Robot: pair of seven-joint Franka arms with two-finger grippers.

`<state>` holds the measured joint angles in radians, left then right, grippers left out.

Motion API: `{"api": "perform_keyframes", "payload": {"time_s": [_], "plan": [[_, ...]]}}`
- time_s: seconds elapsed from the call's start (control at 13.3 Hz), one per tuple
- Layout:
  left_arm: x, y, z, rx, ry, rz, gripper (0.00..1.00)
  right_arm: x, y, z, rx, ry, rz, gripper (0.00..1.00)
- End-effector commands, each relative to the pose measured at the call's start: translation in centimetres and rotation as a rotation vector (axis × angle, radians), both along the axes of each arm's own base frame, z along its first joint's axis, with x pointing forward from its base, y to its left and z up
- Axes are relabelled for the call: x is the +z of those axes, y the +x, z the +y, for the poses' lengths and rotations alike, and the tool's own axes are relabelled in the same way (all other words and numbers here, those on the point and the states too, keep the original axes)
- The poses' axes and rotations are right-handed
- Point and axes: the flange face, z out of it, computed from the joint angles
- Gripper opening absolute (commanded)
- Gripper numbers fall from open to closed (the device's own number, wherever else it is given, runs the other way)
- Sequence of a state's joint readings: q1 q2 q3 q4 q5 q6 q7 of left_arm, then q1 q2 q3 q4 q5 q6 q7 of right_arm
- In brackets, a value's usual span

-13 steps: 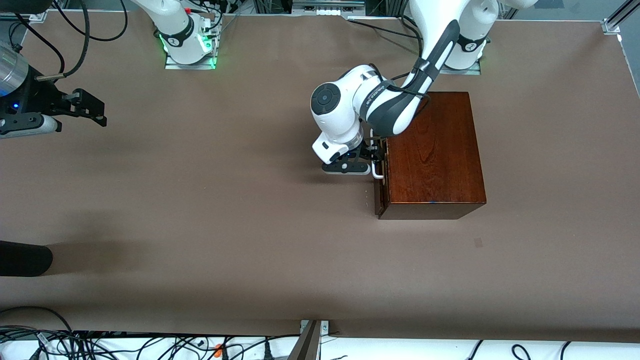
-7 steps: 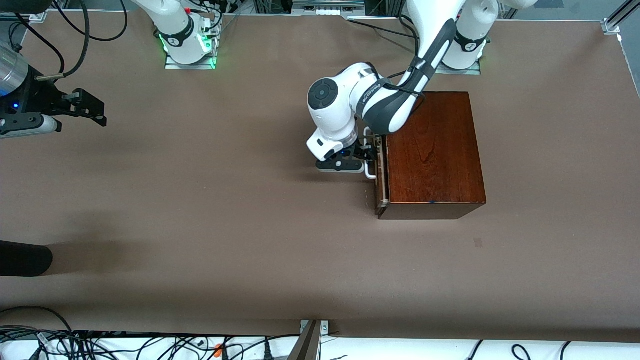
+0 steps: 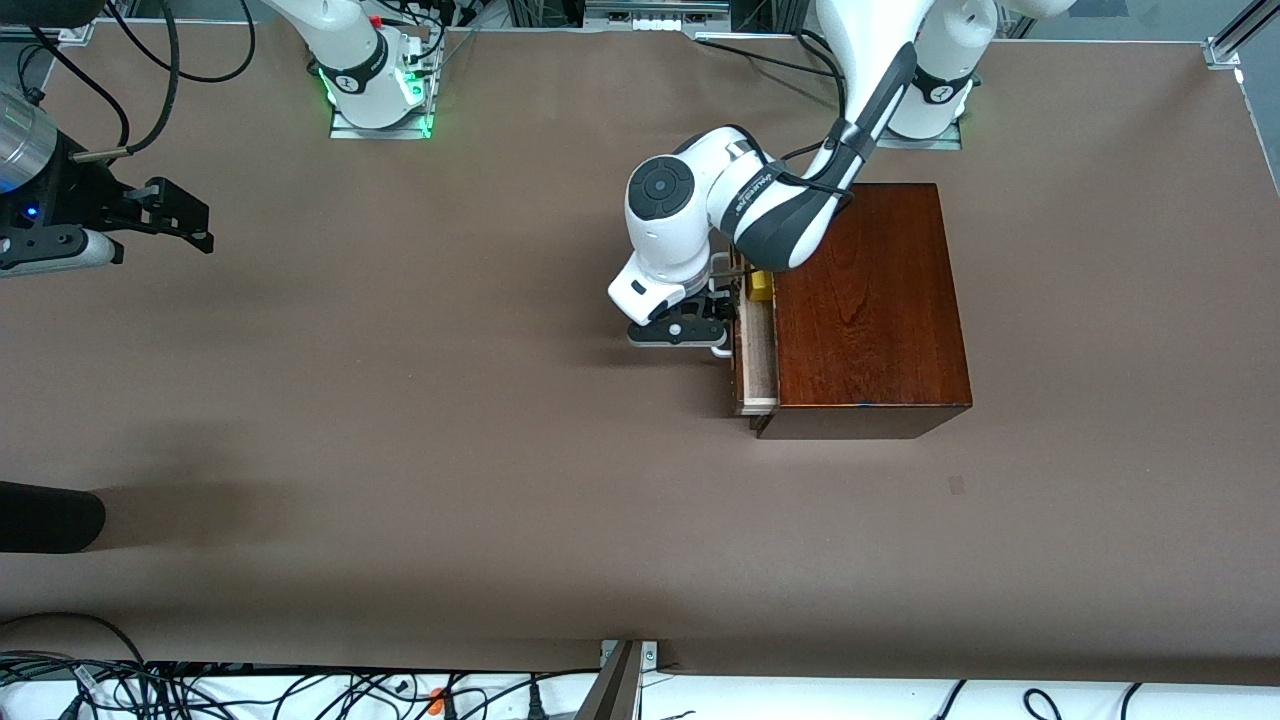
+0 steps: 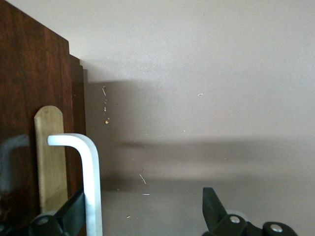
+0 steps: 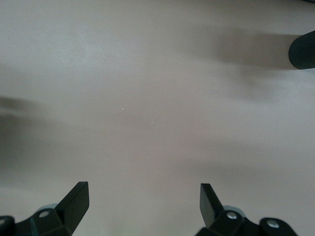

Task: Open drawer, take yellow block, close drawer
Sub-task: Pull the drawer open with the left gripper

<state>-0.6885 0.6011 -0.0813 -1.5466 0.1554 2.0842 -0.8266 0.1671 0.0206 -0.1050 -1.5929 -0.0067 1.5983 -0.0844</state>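
Note:
The dark reddish-brown wooden box [image 3: 865, 300] stands toward the left arm's end of the table. Its drawer [image 3: 757, 360] is pulled partly out toward the right arm's end and shows a pale interior. The yellow block [image 3: 761, 286] lies in the drawer, partly hidden under the left arm. My left gripper [image 3: 722, 318] is open, with one finger hooked between the white handle [image 4: 92, 187] and the dark drawer front [image 4: 24, 98]; it also shows in the left wrist view [image 4: 142, 196]. My right gripper [image 3: 190, 225] is open and empty over bare table at the right arm's end, waiting; it also shows in the right wrist view [image 5: 142, 189].
A black cylinder [image 3: 45, 515] lies at the table's edge at the right arm's end, nearer to the front camera than the right gripper; it also shows in the right wrist view [image 5: 302, 49]. Brown table [image 3: 450, 400] spreads in front of the drawer.
The drawer has slid out toward the right arm's end, and the left gripper has moved with the handle. The pale interior and the yellow block have come into view. The right arm has not moved.

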Motion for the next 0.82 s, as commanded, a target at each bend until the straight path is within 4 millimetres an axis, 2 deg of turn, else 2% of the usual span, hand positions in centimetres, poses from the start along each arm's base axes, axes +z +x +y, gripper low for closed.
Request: {"api": "perform_keyframes", "payload": {"time_s": [0.0,0.15,0.22,0.52,0.75], "plan": [[-0.9,-0.7,-3.6,0.01,-0.09,-0.019,1.0,0.4,0.2,-0.2,0.0,-0.01,-0.005,1.0],[-1.0,-1.2,-5.3,0.019,-0.102,-0.031,1.0,0.4,0.2,-0.2,-0.002,-0.01,-0.005,1.0],[-0.8,-1.0,-5.5,0.023,-0.107,-0.033,1.0,0.4,0.2,-0.2,-0.002,-0.01,-0.005,1.0],[0.1,-0.6,-5.1,0.012,-0.096,-0.048,1.0,0.4,0.2,-0.3,-0.002,-0.01,-0.005,1.0],[1.3,-0.2,-4.0,0.023,-0.058,-0.031,1.0,0.5,0.2,-0.3,-0.002,-0.01,-0.007,1.0]]}}
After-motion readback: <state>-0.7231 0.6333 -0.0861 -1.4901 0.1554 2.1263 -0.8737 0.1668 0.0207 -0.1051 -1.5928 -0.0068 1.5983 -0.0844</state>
